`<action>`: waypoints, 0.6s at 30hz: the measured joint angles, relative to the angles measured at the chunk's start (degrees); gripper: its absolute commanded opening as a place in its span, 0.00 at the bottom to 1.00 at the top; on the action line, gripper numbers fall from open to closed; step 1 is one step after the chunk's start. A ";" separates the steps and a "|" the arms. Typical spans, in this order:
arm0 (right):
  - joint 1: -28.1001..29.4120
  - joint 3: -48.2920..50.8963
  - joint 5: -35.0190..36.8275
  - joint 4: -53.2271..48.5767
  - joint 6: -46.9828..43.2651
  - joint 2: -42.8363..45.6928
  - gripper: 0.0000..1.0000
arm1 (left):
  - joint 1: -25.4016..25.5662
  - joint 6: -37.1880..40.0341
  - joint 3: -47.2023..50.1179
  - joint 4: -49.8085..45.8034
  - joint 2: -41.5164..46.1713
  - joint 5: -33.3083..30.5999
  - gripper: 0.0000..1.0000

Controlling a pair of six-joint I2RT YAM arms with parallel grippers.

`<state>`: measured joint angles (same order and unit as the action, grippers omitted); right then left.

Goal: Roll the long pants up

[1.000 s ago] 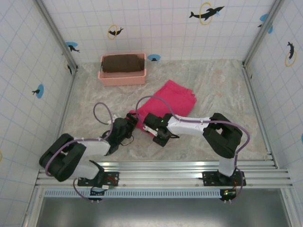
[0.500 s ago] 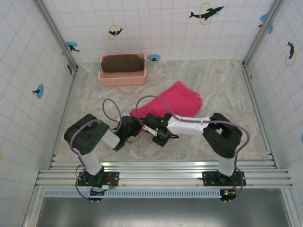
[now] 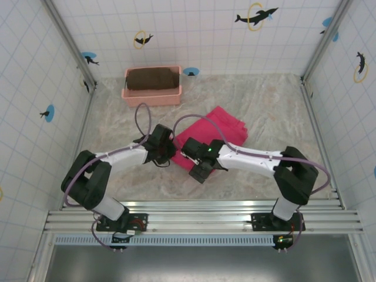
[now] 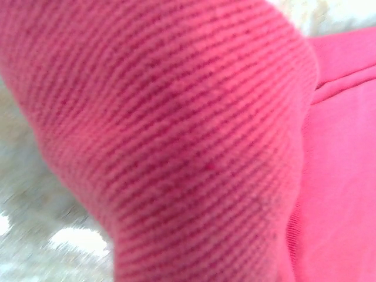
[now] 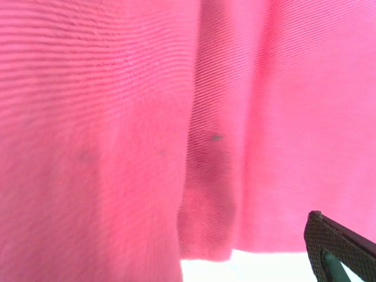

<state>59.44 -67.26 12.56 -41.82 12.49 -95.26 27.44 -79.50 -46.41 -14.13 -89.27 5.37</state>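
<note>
Left claw [image 3: 168,154] sits at the near left end of the long pants [image 3: 226,124]. Its jaws are hidden under the wrist, so cannot tell whether they are closed or apart. The left wrist camera has a raised magenta fold right at the lens, with the bench [image 3: 264,100] beneath. Right claw [image 3: 200,171] is over the pants' near edge, jaws spread, one dark fingertip [image 5: 338,252] off to the side, fabric flat under it. Pants lie folded mid-bench. Farther back: pink basket [image 3: 151,96] holding a brown cloth [image 3: 153,78]. Wall tiles carry dolphin decals [image 3: 257,16].
</note>
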 measured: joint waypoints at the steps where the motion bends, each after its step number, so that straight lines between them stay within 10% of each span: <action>1: 0.81 -0.24 1.29 -0.79 0.48 1.90 0.99 | 0.61 0.26 -1.92 -3.78 -1.14 -0.33 0.00; 18: 21.20 -10.56 20.87 -9.38 10.34 -11.85 0.99 | 7.87 0.87 -39.67 -46.49 -28.39 -4.63 0.00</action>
<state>80.64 -77.82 33.43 -51.20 22.83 -107.11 35.31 -78.63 -86.08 -60.62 -117.67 0.73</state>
